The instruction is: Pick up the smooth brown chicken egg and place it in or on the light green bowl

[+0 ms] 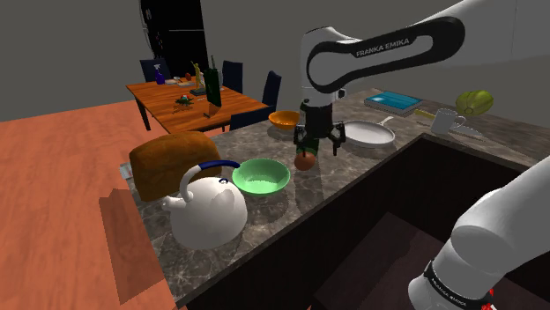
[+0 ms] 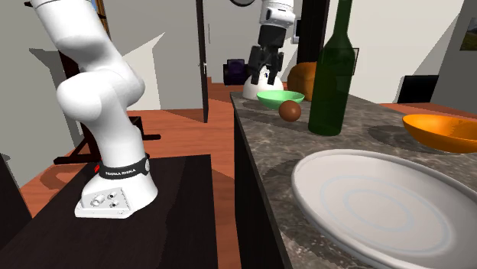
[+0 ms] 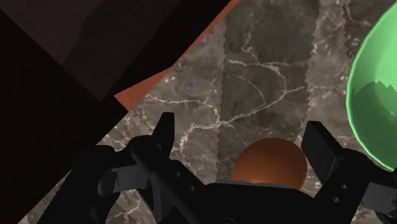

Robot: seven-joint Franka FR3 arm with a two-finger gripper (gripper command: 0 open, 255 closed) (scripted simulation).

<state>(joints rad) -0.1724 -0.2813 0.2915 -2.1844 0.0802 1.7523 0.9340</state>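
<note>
Nearest the wrist camera, the 2 black fingers [image 3: 162, 137] of the gripper [image 1: 317, 148] stand wide apart, gripping nothing; the brown egg [image 3: 268, 162] lies between them, closer to 1. At the shoulder view's centre it rests on the marbled counter [image 1: 348, 180], just right of the green bowl [image 1: 261, 175]. Closing now, that finger may strike first and roll the egg away.
</note>
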